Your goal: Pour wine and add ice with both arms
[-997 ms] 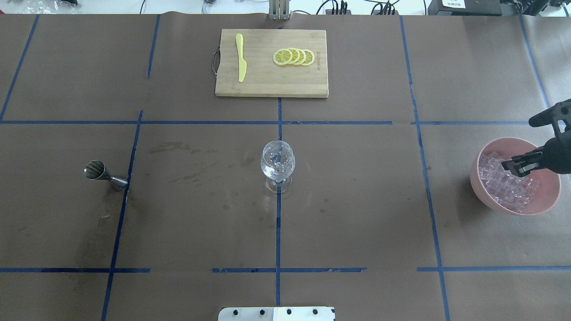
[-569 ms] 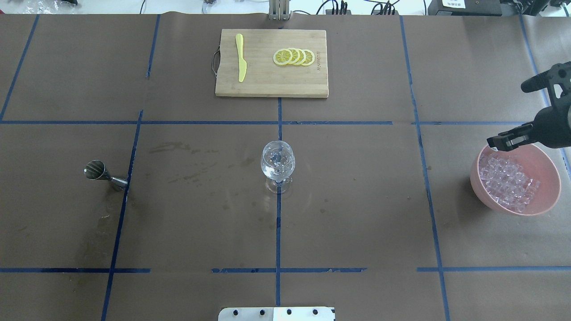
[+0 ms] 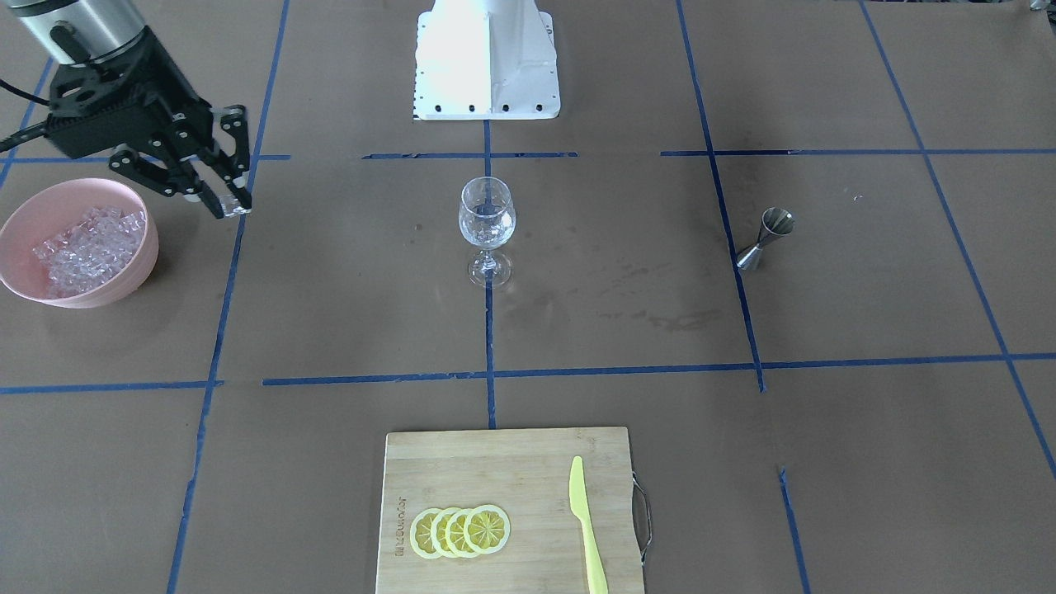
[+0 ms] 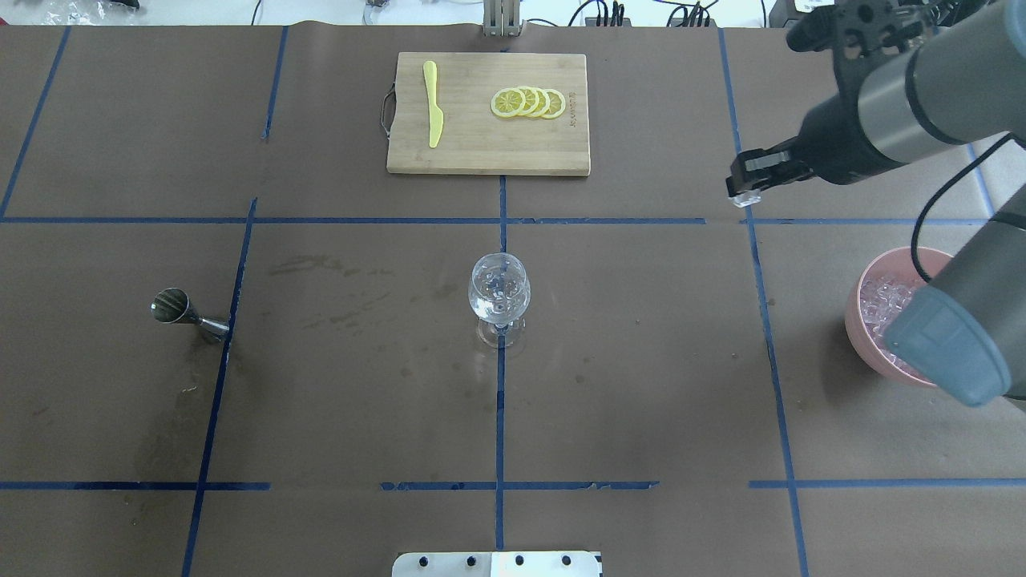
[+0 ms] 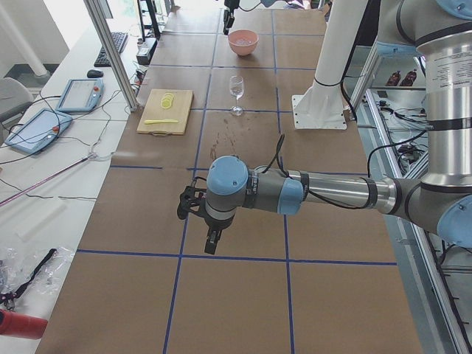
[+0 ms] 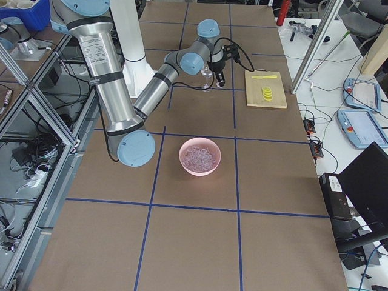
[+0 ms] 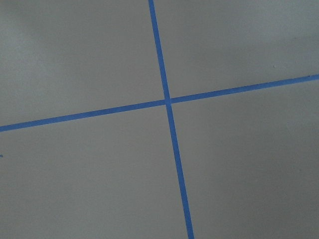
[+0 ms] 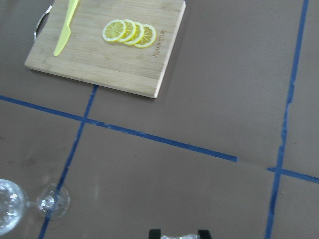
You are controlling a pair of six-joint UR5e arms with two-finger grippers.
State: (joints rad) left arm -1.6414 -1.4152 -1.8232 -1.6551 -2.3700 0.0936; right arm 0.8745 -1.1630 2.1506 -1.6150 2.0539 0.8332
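Note:
My right gripper (image 4: 744, 192) hangs in the air left of the pink bowl (image 4: 864, 336), shut on one clear cube of ice (image 4: 748, 199). The same cube (image 8: 178, 236) shows between the fingertips in the right wrist view. More ice (image 3: 87, 243) lies heaped in the bowl (image 3: 142, 252). The wine glass (image 4: 498, 292) stands upright at the table's middle with something clear in its bowl, well left of the gripper. My left gripper (image 5: 212, 247) hovers over bare table far from the glass; I cannot tell whether it is open or shut. No wine is in view.
A steel jigger (image 4: 180, 312) stands on the table's left side. A wooden cutting board (image 4: 481, 148) at the far middle carries a yellow knife (image 4: 433, 104) and lemon slices (image 4: 529, 102). My right arm's elbow (image 4: 950, 344) overhangs the bowl.
My right gripper has risen out of the bowl with an ice cube and swung left and away from the robot. The glass and jigger have not moved.

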